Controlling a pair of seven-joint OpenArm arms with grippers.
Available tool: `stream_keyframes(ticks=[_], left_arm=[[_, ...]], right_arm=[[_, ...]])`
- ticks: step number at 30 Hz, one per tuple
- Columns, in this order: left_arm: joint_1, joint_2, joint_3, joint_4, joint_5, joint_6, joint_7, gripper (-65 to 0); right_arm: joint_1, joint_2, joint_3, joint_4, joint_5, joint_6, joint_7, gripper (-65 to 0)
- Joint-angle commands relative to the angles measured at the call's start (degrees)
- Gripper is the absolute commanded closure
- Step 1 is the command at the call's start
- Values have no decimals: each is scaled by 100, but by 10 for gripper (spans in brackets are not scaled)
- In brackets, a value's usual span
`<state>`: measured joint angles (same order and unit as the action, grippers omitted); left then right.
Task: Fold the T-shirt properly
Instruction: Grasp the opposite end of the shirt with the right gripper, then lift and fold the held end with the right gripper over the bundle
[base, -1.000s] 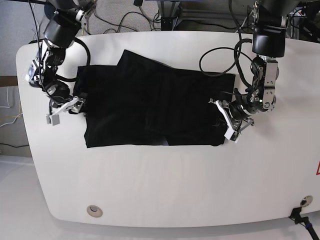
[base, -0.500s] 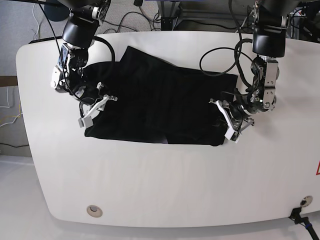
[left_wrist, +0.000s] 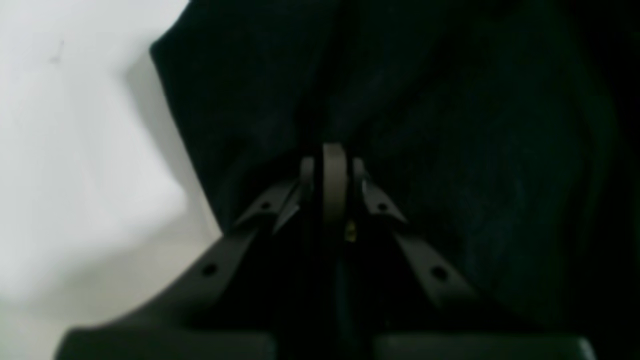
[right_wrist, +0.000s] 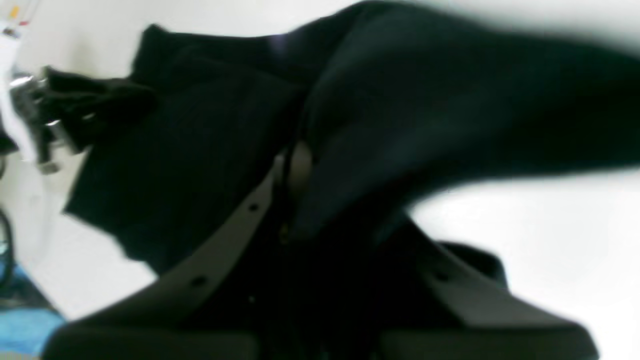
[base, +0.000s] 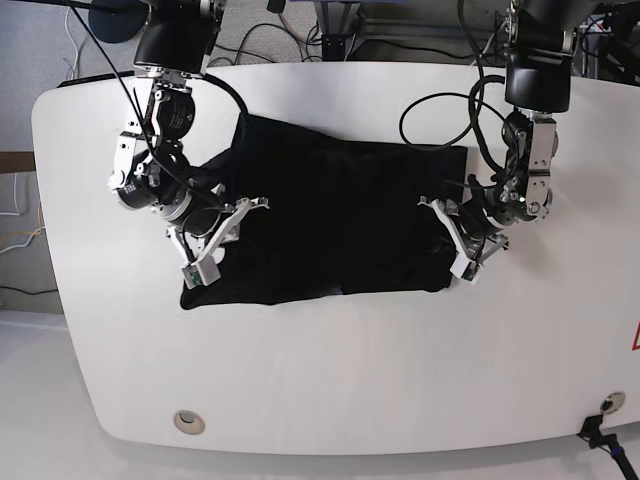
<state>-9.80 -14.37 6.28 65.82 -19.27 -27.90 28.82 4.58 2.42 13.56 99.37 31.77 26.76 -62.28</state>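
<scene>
The white counter (base: 330, 370) carries everything here, and no container stands on it. The black T-shirt (base: 340, 225) lies on the counter's far half, spread wide from about 9 o'clock to 3 o'clock of the counter's centre, plain black side up, with a fold of cloth raised at its 9 o'clock end. The left gripper (base: 455, 240) sits at the shirt's 3 o'clock edge; the left wrist view shows its jaws pressed together with black cloth bunched around the tips, so it pinches the T-shirt (left_wrist: 450, 125). The right gripper (base: 215, 235) is over the shirt's 9 o'clock end; the right wrist view shows its jaws nearly together with a lifted fold of the T-shirt (right_wrist: 425, 110) caught between them.
</scene>
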Motion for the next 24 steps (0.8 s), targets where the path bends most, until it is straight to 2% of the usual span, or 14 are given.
stream_keyframes(ticks=[1, 8, 12, 19, 24], left_arm=[[44, -53, 18, -37, 322, 87, 498, 0], [44, -35, 27, -28, 322, 87, 507, 0], [44, -27, 27, -28, 322, 87, 507, 0], [44, -27, 27, -28, 322, 87, 507, 0], [44, -27, 27, -28, 314, 87, 507, 0]], right_arm=[[144, -70, -235, 98, 71, -8, 70, 0], [285, -615, -895, -34, 63, -52, 79, 0], [487, -826, -974, -386, 63, -52, 87, 0], [900, -879, -1246, -1001, 107, -43, 114, 0], [953, -967, -1651, -1186, 71, -52, 606, 0]])
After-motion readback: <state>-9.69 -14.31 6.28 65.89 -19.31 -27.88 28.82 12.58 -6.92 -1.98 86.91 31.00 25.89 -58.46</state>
